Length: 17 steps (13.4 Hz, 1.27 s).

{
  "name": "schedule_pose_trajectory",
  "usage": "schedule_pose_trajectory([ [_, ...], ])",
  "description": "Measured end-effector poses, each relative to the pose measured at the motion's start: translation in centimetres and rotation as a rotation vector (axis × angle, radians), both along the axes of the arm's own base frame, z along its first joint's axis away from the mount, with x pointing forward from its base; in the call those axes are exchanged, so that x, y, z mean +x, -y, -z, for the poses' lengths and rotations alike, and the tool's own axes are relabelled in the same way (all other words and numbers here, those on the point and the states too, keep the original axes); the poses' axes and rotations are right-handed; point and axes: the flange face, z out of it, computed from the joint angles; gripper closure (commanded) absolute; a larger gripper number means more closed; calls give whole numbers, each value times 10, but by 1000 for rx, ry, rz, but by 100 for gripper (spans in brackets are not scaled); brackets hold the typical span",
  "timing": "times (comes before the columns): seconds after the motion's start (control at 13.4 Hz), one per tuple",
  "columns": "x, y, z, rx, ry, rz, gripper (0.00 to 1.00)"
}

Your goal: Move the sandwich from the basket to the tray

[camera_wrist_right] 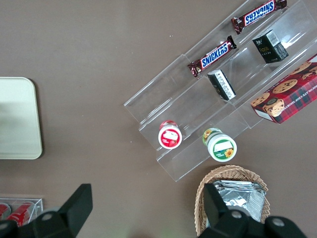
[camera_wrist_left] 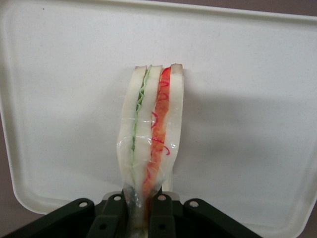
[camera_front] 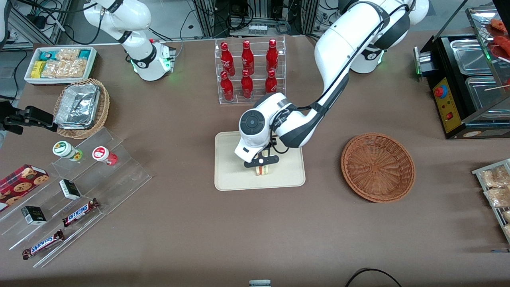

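Observation:
The sandwich, a plastic-wrapped wedge of pale bread with green and red-orange filling, hangs from my left gripper, which is shut on its narrow end. In the front view the gripper holds the sandwich over the cream-beige tray, at or just above its surface; contact cannot be told. The reddish-brown wicker basket sits empty beside the tray, toward the working arm's end of the table.
A clear rack of red bottles stands farther from the front camera than the tray. Toward the parked arm's end are a tan basket with foil containers and an acrylic stand with snacks. A black appliance stands at the working arm's end.

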Motion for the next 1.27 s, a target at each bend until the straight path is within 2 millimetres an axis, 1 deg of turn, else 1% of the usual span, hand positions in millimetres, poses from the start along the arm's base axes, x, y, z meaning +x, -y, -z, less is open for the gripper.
schedule_pose_trajectory([
  [0.15, 0, 0, 2, 1, -1, -1, 100],
  [0.3, 1, 0, 4, 6, 7, 4, 65],
  [0.37, 1, 0, 5, 6, 13, 7, 42],
  [0.45, 2, 0, 8, 3, 17, 7, 2],
  [0.52, 2, 1, 10, -1, 20, 8, 0],
  [0.75, 3, 1, 11, -7, 26, 8, 0],
  [0.97, 6, 3, 5, -17, 37, 5, 0],
  [1.04, 9, 3, -2, -24, 46, 2, 0],
  [1.12, 12, 3, -13, -34, 60, -2, 0],
  [1.27, 19, -2, -45, -40, 85, -12, 0],
])
